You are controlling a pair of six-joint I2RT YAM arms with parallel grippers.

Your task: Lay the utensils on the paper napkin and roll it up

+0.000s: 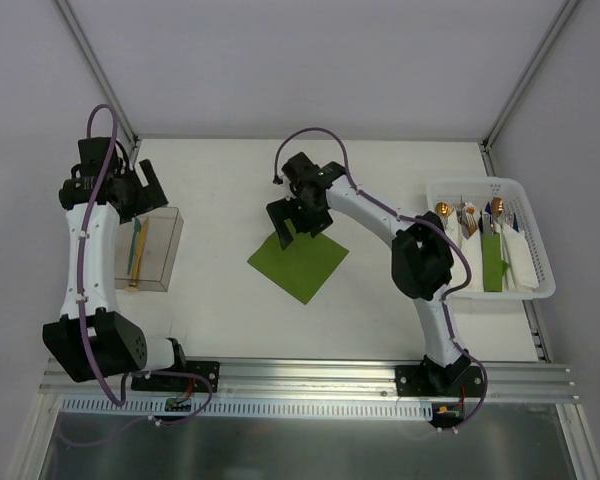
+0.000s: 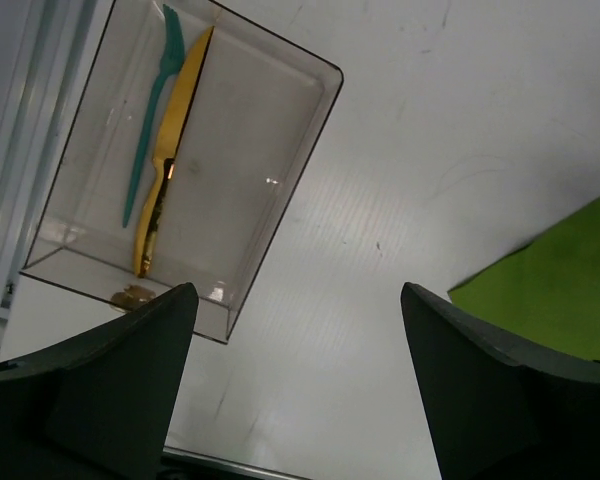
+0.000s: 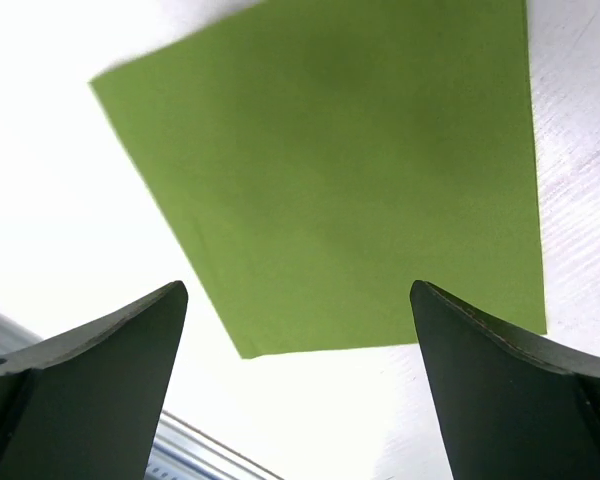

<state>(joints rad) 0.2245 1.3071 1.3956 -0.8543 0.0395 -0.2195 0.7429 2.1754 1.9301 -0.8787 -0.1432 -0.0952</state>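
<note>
The olive-green paper napkin (image 1: 298,262) lies flat mid-table, one corner pointing toward the arms; it also shows in the wrist views (image 2: 555,285) (image 3: 350,170). My right gripper (image 1: 300,228) (image 3: 298,288) hovers over the napkin's far-left corner, open and empty. My left gripper (image 1: 145,195) (image 2: 298,290) hangs open and empty above the far end of a clear box (image 1: 170,250) (image 2: 335,75) at the left. Two utensils lie in that box, a golden knife (image 2: 170,150) (image 1: 142,255) and a teal fork (image 2: 150,130) (image 1: 134,250).
A white basket (image 1: 540,250) at the right edge holds several more pieces of cutlery with bronze ends (image 1: 443,210), white paper sheets and a green strip (image 1: 492,262). Metal frame posts border the table, with a rail along the near edge.
</note>
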